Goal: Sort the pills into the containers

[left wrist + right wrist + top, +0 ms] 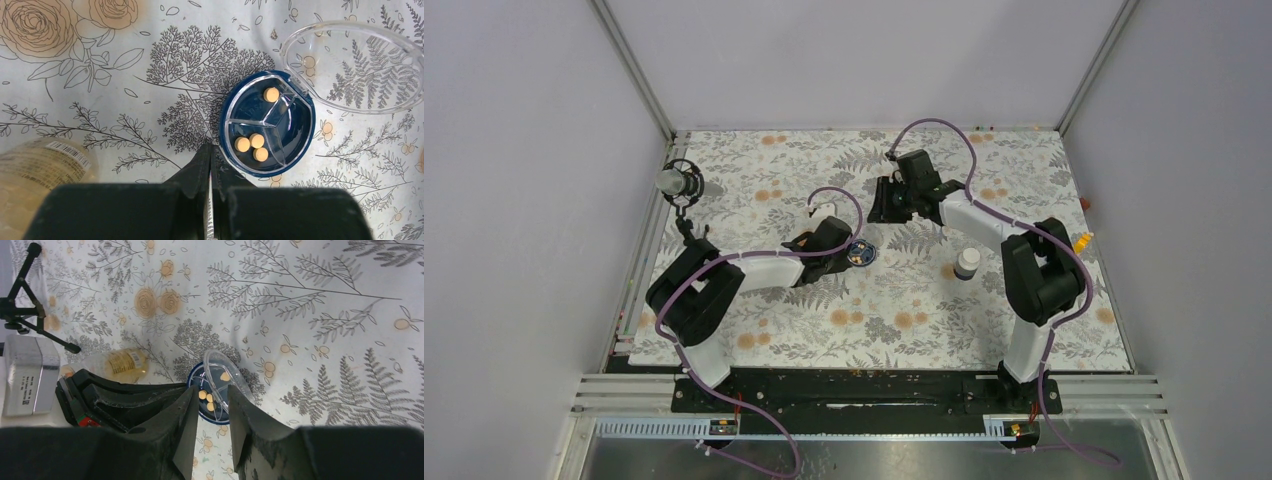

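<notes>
A round blue pill case (267,125) with clear dividers lies on the floral mat, its clear lid (355,67) flipped open beside it. One tan pill (271,94) sits in one compartment and three pills (257,140) in another. An amber bottle (40,170) lies on its side to the left. My left gripper (210,150) is shut and empty, its tip at the case's near-left rim. My right gripper (212,402) is open and empty above the mat; the case (212,395) shows between its fingers. A dark bottle with a white cap (967,263) stands right of centre.
A small black tripod (682,185) holding a grey device stands at the back left edge of the mat. A small yellow-orange item (1081,240) lies at the right edge. Grey walls enclose the mat on three sides. The left arm (125,400) lies close under my right gripper.
</notes>
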Robot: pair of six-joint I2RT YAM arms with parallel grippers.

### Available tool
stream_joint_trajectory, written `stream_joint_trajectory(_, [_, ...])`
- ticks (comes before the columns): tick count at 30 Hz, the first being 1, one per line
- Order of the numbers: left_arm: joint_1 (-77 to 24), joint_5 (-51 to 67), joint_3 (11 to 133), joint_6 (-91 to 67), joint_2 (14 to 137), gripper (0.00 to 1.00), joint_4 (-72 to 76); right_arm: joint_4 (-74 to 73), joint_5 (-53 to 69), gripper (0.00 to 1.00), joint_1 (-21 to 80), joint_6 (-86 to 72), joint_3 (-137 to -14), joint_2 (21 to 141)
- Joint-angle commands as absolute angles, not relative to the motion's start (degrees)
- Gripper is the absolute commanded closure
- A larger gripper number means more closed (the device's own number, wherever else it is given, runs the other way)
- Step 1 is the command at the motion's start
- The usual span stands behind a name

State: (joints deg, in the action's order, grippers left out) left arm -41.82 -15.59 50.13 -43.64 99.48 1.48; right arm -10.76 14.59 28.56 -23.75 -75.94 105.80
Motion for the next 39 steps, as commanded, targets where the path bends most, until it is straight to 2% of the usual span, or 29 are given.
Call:
stream_joint_trajectory(1, [-41.1, -14.6, 50.0, -44.7, 98.8, 1.0, 4.9, -7.5, 18.2, 0.66, 28.8, -21.5, -76.2, 106.7])
stream_joint_trajectory(16, [-40.4, -11.9, 49.7, -46.0, 99.7, 1.0, 6.6, -8.3, 17.5, 0.8, 28.8, -20.0, -73.4, 105.8])
stream_joint_trajectory(29, [-40.3, -11.9, 49.8, -46.2, 100.0, 1.0, 6.6, -7.1, 13.4, 0.8, 29.9, -19.0, -68.3, 100.1])
stream_joint_trajectory(39, [-40.3, -14.1, 49.4, -45.9, 97.9, 1.0, 5.3, -8.2, 12.5, 0.74, 29.8, -19.0, -68.2, 96.8])
